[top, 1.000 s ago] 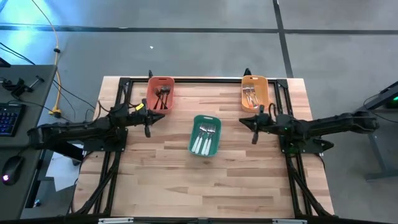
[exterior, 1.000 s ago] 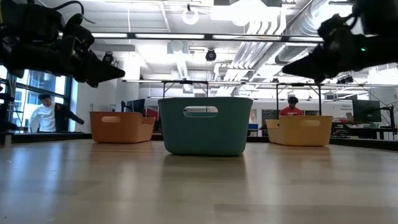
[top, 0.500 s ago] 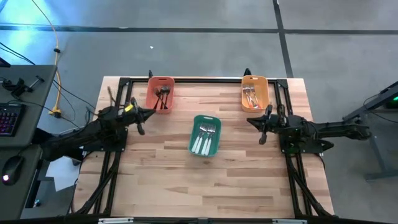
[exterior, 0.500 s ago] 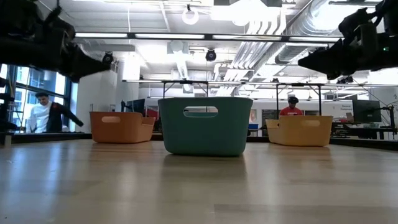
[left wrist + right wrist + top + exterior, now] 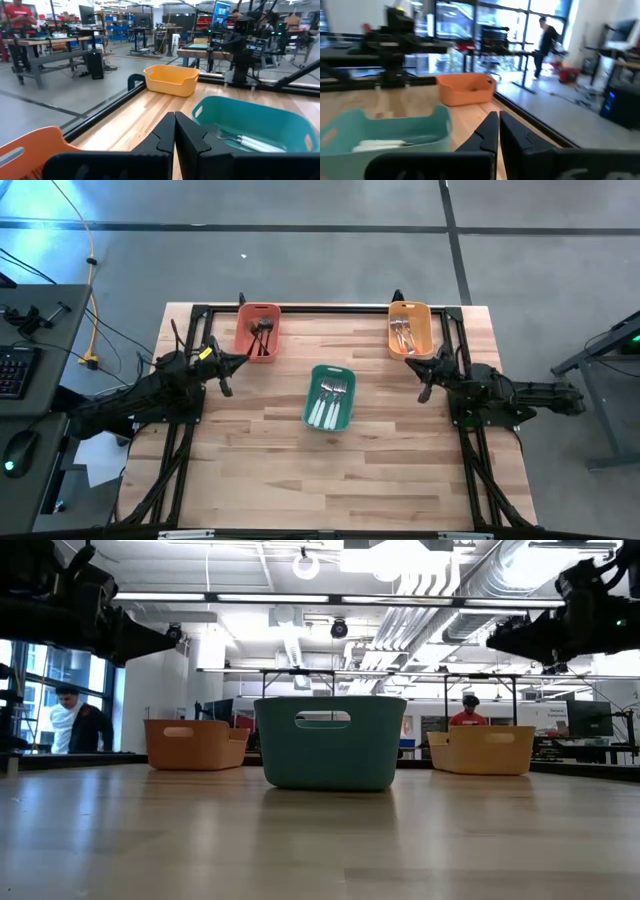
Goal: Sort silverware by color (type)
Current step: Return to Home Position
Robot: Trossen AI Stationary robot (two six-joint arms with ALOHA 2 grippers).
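Observation:
The silverware lies sorted in three bins in the high view: dark-handled pieces in the salmon bin (image 5: 258,331), orange-handled ones in the orange bin (image 5: 409,330), white-handled ones (image 5: 327,406) in the teal bin (image 5: 330,397). My left gripper (image 5: 226,373) hovers shut and holding nothing, just near of the salmon bin. My right gripper (image 5: 424,381) hovers shut and holding nothing, near the orange bin's near end. The left wrist view shows the shut fingertips (image 5: 175,131) with the teal bin (image 5: 255,125) beyond them; the right wrist view shows its shut fingertips (image 5: 498,127).
Bare wooden tabletop (image 5: 330,470) spreads across the near half. A black frame rail (image 5: 330,310) runs along the far edge. A side desk with a keyboard (image 5: 12,370) stands left of the table. People stand in the room beyond, seen in the low view (image 5: 72,725).
Both arms have drawn back outward: the left gripper moved toward the table's left edge, the right gripper toward the right edge, both staying shut and raised. The bins and silverware have not moved.

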